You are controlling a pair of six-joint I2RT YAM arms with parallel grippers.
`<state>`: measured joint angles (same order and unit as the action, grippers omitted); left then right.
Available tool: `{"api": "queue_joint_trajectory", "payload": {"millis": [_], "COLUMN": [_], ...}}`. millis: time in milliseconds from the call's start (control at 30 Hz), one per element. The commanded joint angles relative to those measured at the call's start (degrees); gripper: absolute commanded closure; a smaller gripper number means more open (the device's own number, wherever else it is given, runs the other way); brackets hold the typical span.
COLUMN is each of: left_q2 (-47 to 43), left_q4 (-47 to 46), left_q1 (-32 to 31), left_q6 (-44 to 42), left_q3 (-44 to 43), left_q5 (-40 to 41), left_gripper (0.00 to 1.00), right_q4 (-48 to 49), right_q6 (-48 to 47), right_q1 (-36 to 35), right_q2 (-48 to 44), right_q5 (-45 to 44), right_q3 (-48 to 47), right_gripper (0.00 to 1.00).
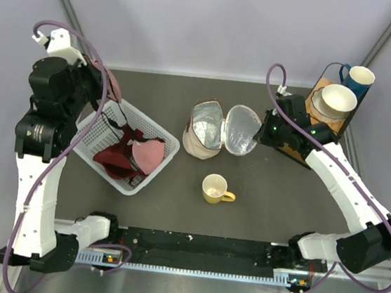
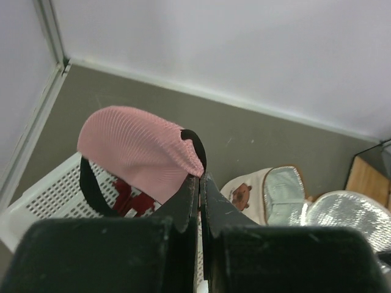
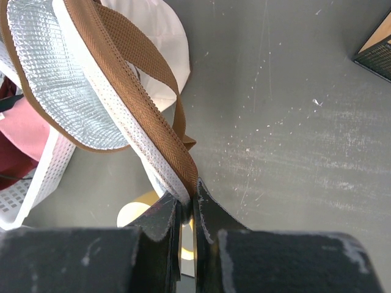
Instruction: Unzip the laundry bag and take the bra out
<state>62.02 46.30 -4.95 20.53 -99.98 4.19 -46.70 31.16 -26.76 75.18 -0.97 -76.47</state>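
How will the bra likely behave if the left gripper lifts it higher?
Probably floppy: the bra hangs from the left gripper while its maroon part sags into the white basket. The ribbed pink cup holds a dome shape, so it is likely padded. The thin straps may snag the lattice.

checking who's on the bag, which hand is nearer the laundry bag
Right. The right hand pinches the rim of the laundry bag's lid; the left hand is away over the basket, shut on the bra.

Unzipped laundry bag (image 1: 204, 130) mid-table, bra (image 1: 138, 155) in the white basket (image 1: 98, 130) leftward, yellow mug (image 1: 214, 189) just nearer
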Motion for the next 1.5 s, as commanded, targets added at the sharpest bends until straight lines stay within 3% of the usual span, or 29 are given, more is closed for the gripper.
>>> {"api": "queue_joint_trajectory", "payload": {"millis": [0,533,567,600,633,700,733,833,1200,1467], "left_q2": [0.0,2.8,3.0,3.0,2.8,1.8,1.5,0.0,-3.5,-5.2], "left_q4": [-2.7,-9.6,-9.6,-9.3,-9.0,-8.8,-8.4,-7.4,-7.4,-5.4], "left_q1": [0.6,1.9,1.9,1.9,1.9,1.9,1.9,1.9,1.7,1.7], "left_q6": [-4.1,1.3,1.5,1.9,1.8,1.5,1.3,0.6,1.3,0.2], "left_q3": [2.2,27.5,28.0,28.3,28.2,27.5,27.0,24.8,23.6,25.2], "left_q5": [3.5,-2.6,-2.6,-2.6,-2.3,-1.1,0.1,0.2,-10.6,-10.8], "left_gripper": [1.0,1.0,0.96,0.78,0.69,0.41,0.21,0.04,0.02,0.03], "right_q4": [2.0,2.0,2.0,2.0,2.0,2.0,2.0,1.9,2.3,2.4], "right_q6": [0.5,0.7,0.8,0.8,0.7,0.5,0.3,0.3,-1.3,-2.0], "right_q1": [-0.1,-0.2,-0.1,-0.2,-0.2,-0.2,-0.2,-0.2,0.7,5.1], "right_q2": [0.1,-1.5,-1.7,-1.9,-2.1,-2.1,-2.1,-1.3,6.9,16.7], "right_q5": [0.4,-0.5,-0.7,-1.3,-1.7,-2.6,-2.8,-3.0,-8.6,-5.8], "right_q3": [0.4,0.4,-0.3,-0.6,-1.0,-2.2,-2.5,-4.6,-14.9,-21.5], "right_gripper": [1.0,1.0,1.0,1.0,1.0,1.0,1.0,1.0,1.0,1.0]}}
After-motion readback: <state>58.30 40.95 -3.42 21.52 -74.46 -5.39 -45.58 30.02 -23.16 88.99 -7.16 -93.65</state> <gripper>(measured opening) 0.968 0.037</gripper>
